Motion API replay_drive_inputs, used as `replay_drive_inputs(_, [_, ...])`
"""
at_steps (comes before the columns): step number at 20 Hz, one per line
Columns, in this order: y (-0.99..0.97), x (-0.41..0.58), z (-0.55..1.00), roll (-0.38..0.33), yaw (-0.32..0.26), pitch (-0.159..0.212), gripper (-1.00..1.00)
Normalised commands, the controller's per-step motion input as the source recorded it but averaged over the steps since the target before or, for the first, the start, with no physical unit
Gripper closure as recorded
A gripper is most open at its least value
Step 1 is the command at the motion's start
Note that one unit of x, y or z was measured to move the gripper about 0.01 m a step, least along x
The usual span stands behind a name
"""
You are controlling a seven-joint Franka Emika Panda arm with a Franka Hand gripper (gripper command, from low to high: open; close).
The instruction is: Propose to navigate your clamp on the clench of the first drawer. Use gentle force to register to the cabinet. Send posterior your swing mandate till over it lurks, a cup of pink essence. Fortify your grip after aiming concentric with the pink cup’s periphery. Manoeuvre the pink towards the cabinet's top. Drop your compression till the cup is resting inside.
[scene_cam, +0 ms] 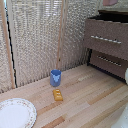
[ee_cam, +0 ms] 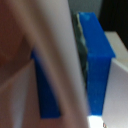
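The dark brown cabinet (scene_cam: 107, 37) stands at the exterior view's right, its first drawer (scene_cam: 112, 17) pulled out a little. A small piece of the pink cup (scene_cam: 110, 2) shows at the frame's upper edge, above that drawer. Only white arm parts (scene_cam: 125, 75) show at the right edge; the clamp itself is cut off there. In the wrist view the clamp (ee_cam: 70, 80) fills the picture: its blue fingertips (ee_cam: 97, 60) sit on either side of a pale pinkish wall, the pink cup (ee_cam: 60, 55), blurred and very close. The fingers look shut on it.
A blue cup (scene_cam: 55, 77) and a small yellow block (scene_cam: 58, 95) stand on the wooden floor near the middle. A patterned white plate (scene_cam: 15, 112) lies at the lower left. A pale reed screen (scene_cam: 40, 35) closes the back. The lower drawer (scene_cam: 107, 61) is shut.
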Motion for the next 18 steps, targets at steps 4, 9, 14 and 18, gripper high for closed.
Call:
replay_drive_inputs(4, [-0.42, 0.115, -0.20, 0.032, -0.002, 0.005, 1.00])
replay_drive_inputs(9, [-0.33, 0.153, -0.30, 0.005, 0.000, 0.002, 1.00])
replay_drive_inputs(14, [-0.03, 0.042, 0.29, 0.000, 0.001, 0.035, -1.00])
replay_drive_inputs(18, [0.04, 0.000, 1.00, 0.003, 0.064, 0.048, -1.00])
